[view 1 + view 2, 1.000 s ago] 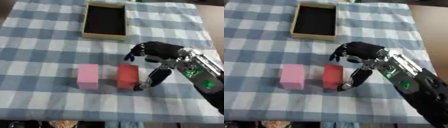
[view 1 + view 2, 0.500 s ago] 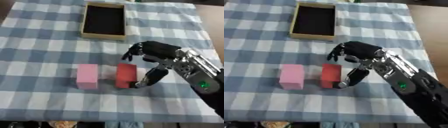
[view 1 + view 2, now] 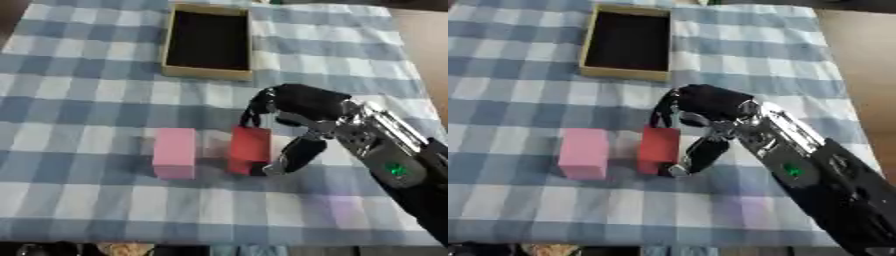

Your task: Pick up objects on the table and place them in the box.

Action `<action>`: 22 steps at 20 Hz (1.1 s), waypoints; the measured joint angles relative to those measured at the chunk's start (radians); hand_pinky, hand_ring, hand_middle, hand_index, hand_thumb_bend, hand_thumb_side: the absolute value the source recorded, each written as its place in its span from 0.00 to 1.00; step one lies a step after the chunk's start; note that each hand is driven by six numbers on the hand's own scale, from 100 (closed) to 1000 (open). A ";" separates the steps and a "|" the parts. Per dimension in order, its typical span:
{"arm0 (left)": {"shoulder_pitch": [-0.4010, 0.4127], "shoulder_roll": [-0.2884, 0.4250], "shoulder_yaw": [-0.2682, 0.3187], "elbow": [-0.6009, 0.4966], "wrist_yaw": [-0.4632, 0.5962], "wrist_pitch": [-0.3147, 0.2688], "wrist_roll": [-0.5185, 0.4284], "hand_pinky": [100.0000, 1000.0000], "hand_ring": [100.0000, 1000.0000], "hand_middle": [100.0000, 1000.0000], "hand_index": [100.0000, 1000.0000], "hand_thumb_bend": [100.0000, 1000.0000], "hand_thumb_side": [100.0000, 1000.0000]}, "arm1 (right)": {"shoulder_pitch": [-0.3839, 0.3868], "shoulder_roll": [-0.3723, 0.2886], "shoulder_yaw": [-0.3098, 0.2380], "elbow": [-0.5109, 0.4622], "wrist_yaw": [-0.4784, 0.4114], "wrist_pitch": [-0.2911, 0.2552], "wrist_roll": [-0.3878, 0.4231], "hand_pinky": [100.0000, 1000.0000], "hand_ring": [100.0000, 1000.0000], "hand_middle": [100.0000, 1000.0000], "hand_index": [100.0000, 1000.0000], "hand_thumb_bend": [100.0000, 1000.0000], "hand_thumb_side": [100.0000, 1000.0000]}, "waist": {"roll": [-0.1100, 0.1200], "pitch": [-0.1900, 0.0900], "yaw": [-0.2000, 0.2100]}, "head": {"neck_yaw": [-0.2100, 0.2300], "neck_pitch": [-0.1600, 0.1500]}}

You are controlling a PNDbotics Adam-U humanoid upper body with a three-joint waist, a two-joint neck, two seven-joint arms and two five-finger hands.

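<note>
Right robot hand (image 3: pixel 302 112) has closed in — fingers now pinching red block (image 3: pixel 250 149)

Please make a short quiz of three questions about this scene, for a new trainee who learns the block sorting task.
1. True or false: the pink block lies inside the box.
2. Which block does the right hand close around? A) the pink block B) the red block C) neither
3. Fill in: the box stands at the ____ side of the checked tablecloth, beyond both blocks.

Key
1. False. It lies on the tablecloth, left of the red block.
2. B. The fingers curl over the far end of the red block and the thumb lies at its near side.
3. far
</note>
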 measured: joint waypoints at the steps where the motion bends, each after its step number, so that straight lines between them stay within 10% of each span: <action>1: 0.000 0.000 0.000 0.000 0.000 0.000 0.000 0.60 0.48 0.52 0.76 0.00 0.93 | 0.000 0.000 0.000 0.000 -0.001 -0.002 -0.002 0.75 0.71 0.44 0.65 0.38 0.37 | 0.000 0.001 0.000 | 0.000 0.000; 22: 0.000 0.000 0.000 0.000 0.000 0.002 -0.003 0.59 0.48 0.52 0.76 0.00 0.93 | 0.009 -0.001 -0.006 -0.001 -0.028 0.015 -0.102 0.67 0.58 0.36 0.54 0.28 0.28 | 0.002 0.002 -0.001 | -0.003 0.000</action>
